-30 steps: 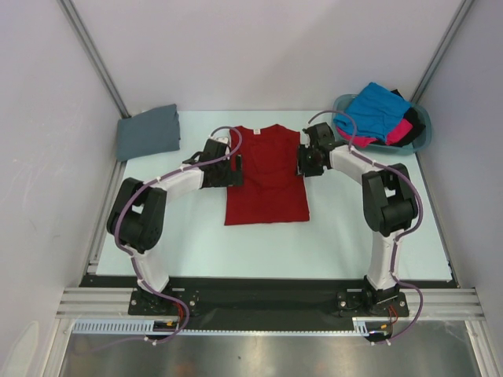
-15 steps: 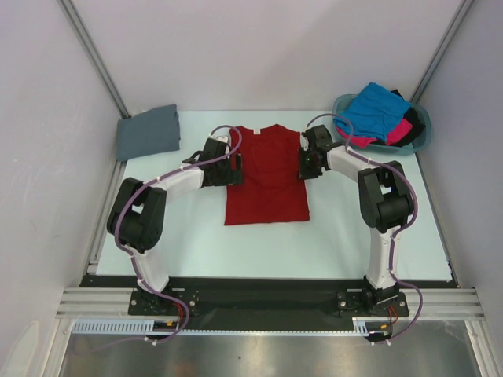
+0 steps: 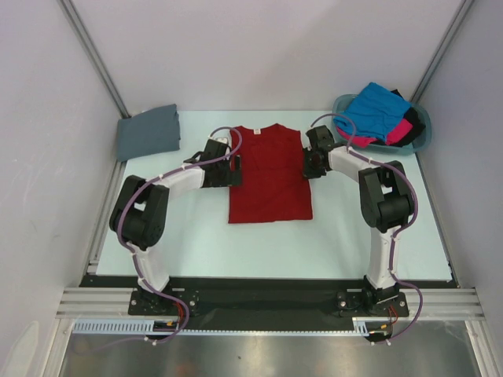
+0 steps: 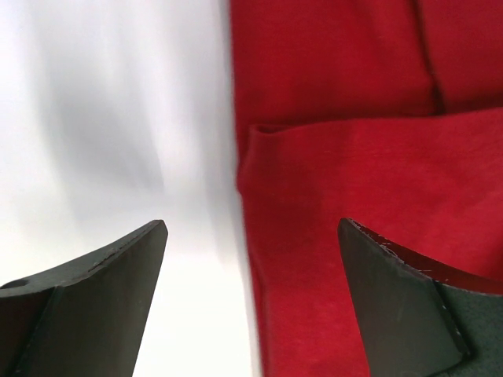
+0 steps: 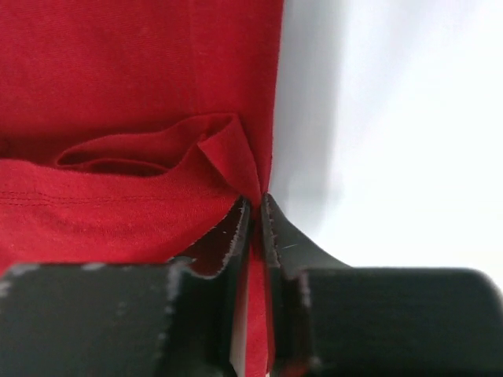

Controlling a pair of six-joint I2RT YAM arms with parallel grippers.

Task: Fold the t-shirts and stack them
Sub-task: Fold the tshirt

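Cloth from above: the red t-shirt (image 3: pixel 269 174) lies flat mid-table (image 3: pixel 196 236), the grey t-shirt (image 3: pixel 148 131) sits folded at the far left corner, and the blue t-shirt (image 3: pixel 376 110) is heaped in the teal basket (image 3: pixel 425 132). The left gripper (image 3: pixel 234 165) and right gripper (image 3: pixel 308 163) flank the red shirt's edges. Left wrist: jaws wide apart, one finger over bare table, the other over red cloth. Right wrist: jaws pinched nearly together on a fold of the red shirt's edge.

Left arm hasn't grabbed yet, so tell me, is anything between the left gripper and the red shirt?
Nothing visible. The left gripper hangs open right over the red shirt, its jaws straddling the shirt's left edge, one over bare table, the other over cloth. The right gripper is shut on the opposite edge.
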